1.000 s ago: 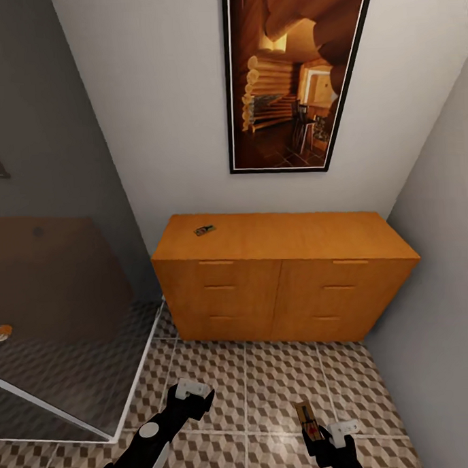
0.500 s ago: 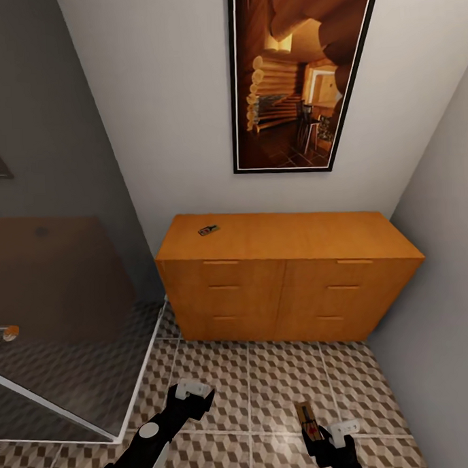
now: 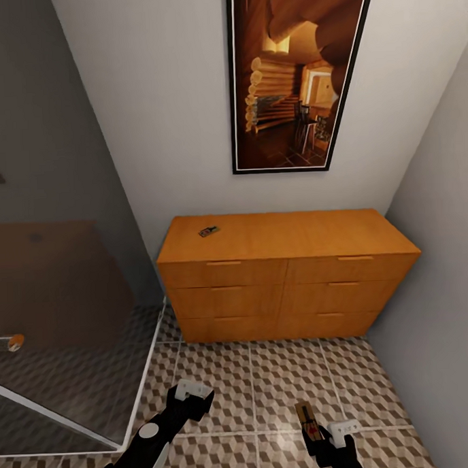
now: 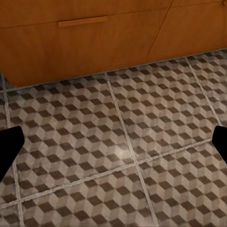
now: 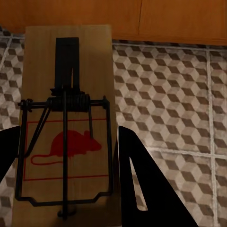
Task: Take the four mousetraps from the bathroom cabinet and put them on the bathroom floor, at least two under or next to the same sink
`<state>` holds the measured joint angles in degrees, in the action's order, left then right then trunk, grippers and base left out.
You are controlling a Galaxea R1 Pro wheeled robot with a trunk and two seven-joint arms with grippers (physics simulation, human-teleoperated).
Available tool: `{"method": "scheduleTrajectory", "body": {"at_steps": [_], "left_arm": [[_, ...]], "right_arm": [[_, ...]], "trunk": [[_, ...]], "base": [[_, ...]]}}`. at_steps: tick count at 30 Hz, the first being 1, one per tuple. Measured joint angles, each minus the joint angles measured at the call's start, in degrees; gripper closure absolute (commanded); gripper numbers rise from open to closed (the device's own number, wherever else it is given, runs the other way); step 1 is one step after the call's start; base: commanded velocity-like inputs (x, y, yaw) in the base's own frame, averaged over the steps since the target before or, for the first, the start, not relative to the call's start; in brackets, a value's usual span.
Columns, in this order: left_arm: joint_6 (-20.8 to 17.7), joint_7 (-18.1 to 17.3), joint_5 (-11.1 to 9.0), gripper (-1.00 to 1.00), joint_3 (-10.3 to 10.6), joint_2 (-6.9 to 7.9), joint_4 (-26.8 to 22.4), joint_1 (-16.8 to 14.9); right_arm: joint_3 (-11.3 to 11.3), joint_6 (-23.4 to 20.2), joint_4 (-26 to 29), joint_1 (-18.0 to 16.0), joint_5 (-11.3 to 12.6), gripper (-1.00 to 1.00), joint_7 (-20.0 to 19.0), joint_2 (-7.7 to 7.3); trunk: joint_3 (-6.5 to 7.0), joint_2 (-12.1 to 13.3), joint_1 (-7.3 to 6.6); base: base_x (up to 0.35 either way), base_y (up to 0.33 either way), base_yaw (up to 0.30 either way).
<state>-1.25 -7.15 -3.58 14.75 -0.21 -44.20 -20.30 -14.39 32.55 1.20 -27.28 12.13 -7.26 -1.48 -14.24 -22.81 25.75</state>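
The orange-brown cabinet (image 3: pixel 283 273) stands against the back wall with its drawers shut; its lower drawer front also shows in the left wrist view (image 4: pixel 85 42). One mousetrap (image 3: pixel 208 231) lies on the cabinet's top near the left end. My right gripper (image 3: pixel 317 431) is shut on another mousetrap (image 3: pixel 307 417), held low over the cube-patterned bathroom floor (image 3: pixel 267 375). In the right wrist view this mousetrap (image 5: pixel 68 118) shows its wire and red mouse mark between the fingers (image 5: pixel 142 184). My left gripper (image 3: pixel 193 392) hangs open and empty over the floor tiles (image 4: pixel 142 118).
A glass shower enclosure (image 3: pixel 61 323) with a white base rail takes up the left side; a small round fitting (image 3: pixel 8 342) shows at it. A framed picture (image 3: pixel 292 75) hangs above the cabinet. A grey wall (image 3: pixel 446 265) closes the right side.
The whole picture has shifted slightly, so the camera moved; the cabinet front now looks squarer. Both arms hold their pose and the right gripper still grips its mousetrap.
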Motion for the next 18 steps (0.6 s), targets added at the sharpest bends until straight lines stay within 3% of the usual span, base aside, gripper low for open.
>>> {"method": "scheduleTrajectory", "body": {"at_steps": [2,5,7,11,14,18], "left_arm": [[-0.4,0.1,0.0,-1.00,-0.2,-0.03,0.2,0.0],[-5.6,0.2,0.0,-1.00,-0.6,0.21,0.0,0.0],[-15.3,0.2,0.0,-1.00,-0.9,0.41,-4.1,-0.1],[-39.3,0.1,0.0,-1.00,-1.2,0.58,-21.7,-0.4],[-50.0,0.3,0.6,-1.00,-1.3,0.32,-32.6,-2.0],[-54.6,1.2,3.1,-1.00,-1.4,-0.85,-39.0,-6.7]], "right_arm": [[0.0,0.0,0.0,0.0,0.0,1.00,0.0,-0.05],[0.1,0.0,0.0,0.0,0.0,1.00,0.0,-0.27],[0.0,0.0,0.0,0.0,0.0,1.00,0.0,-0.25],[0.1,0.0,0.1,0.0,0.0,1.00,0.0,-0.32],[0.0,0.0,0.0,0.0,0.0,1.00,0.0,-0.29],[0.0,0.0,0.0,0.0,0.0,1.00,0.0,-0.21]], "trunk": [[0.01,0.0,0.00],[0.01,0.0,0.00],[0.02,0.0,0.00],[0.02,0.0,0.00],[0.03,0.0,0.00],[0.02,0.0,0.00]], "base": [[0.000,0.005,-0.011],[0.000,0.001,-0.004],[0.000,0.000,-0.001],[0.000,0.000,0.000],[0.000,0.000,0.000],[0.000,0.000,0.000]]}}
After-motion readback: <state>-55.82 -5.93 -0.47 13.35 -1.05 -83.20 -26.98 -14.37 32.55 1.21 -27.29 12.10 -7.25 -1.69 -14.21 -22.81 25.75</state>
